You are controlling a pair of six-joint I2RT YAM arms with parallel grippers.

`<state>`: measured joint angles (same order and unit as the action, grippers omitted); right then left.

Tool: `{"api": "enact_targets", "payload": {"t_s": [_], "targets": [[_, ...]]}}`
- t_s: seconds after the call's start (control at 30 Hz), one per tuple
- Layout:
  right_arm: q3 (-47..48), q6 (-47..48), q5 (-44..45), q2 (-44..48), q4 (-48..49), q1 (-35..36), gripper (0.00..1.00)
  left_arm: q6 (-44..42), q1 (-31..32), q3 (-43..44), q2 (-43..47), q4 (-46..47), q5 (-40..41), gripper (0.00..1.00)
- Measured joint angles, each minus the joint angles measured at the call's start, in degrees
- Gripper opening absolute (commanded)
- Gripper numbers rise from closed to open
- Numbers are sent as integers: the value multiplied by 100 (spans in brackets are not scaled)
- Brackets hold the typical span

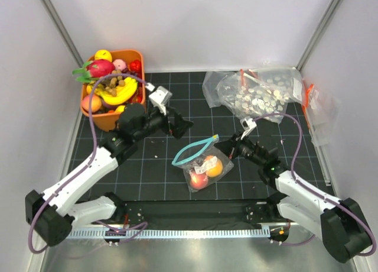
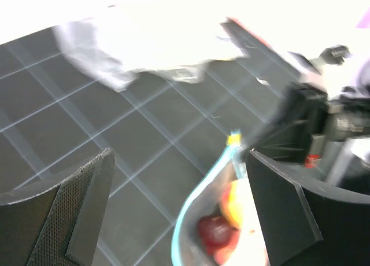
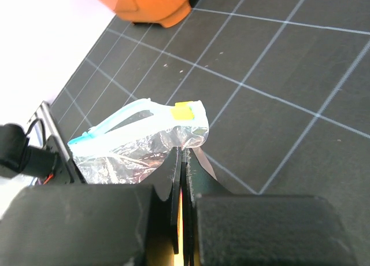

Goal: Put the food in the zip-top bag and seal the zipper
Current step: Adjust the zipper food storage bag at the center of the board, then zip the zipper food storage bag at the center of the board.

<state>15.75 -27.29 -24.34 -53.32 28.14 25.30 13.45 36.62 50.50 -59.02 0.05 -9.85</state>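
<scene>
Pinching a fold of the zip-top bag (image 3: 130,159) beside its mouth corner, the right pincer (image 3: 182,155) is clenched flat, its fingers (image 3: 176,179) pressed together with only thin clear plastic between them. Just beyond its tips lies the zipper (image 3: 118,122), a teal strip bowed open into a loop, with a small yellow tab (image 3: 184,111) at the end nearest the tips. Far ahead of this pincer, at the counter's (image 1: 153,165) back edge, sits an orange basket (image 3: 151,4).

The left pincer (image 2: 180,157) is released, its jaws spread as wide as they go and touching nothing. It hovers over the dark gridded counter, well apart from the bag's mouth. In its own wrist view the bag lies below and between the two fingers (image 2: 78,211). The teal zipper curves along the bag's near side, and the food is already inside. The peach-red fruit (image 2: 217,231) sits nearer this pincer's base, and the orange fruit (image 2: 234,202) touches it on the far side.

From above, the bag rests between the two pincers, closer to the right one. Bigger speckled bags (image 1: 260,91) lie well behind the right pincer.
</scene>
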Motion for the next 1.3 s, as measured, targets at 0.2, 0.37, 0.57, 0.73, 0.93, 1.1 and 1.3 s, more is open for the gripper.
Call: {"api": "enact_targets", "payload": {"t_s": [0.2,0.37,0.57,0.73,0.93,1.1,1.3], "targets": [[-122,90,46,472,-131,271,1,-15,295,796,-708,-748,-693,100],[-227,177,105,896,-278,361,1,33,498,662,-728,-1143,-782,100],[-258,203,155,1255,-420,363,1,92,839,348,-852,-970,-942,100],[-262,212,170,1331,-452,369,1,122,879,-9,-1252,-564,-1080,100],[-275,216,170,1318,-468,385,1,140,876,-46,-1735,-39,-1237,98],[-293,236,170,1318,-468,391,1,173,874,-114,-1742,439,-1392,65],[-297,293,170,1318,-468,413,1,146,876,-114,-1912,774,-1805,55]]}}
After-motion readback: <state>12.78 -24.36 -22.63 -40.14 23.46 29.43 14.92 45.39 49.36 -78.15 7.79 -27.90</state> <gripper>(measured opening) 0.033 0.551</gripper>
